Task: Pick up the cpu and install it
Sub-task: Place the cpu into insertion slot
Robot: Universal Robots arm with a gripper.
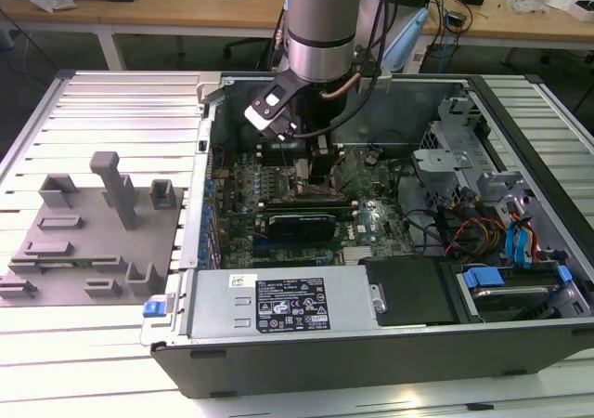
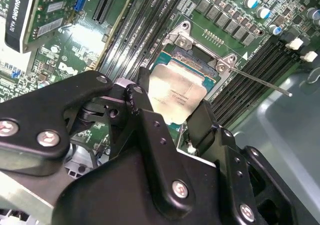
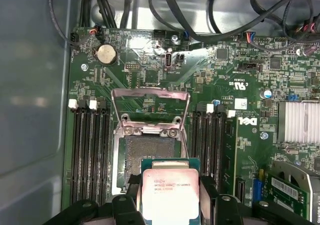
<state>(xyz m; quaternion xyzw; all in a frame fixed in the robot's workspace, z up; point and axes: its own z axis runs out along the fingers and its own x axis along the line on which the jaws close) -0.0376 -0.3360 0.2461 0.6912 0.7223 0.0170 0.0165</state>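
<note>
Gripper (image 2: 169, 112) holds cpu (image 3: 170, 195) over motherboard socket (image 3: 149, 152), seemingly unseated, desks (image 1: 186, 9) behind case (image 1: 371, 344)

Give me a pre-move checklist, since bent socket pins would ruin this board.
1. Chip clamped between the fingers: ok.
2. Cover frame of the socket raised: ok.
3. Lever swung aside: ok.
4. Visible part of socket bare: ok.
5. Chip centred over socket: cannot tell.
6. Chip level with board: cannot tell.
</note>
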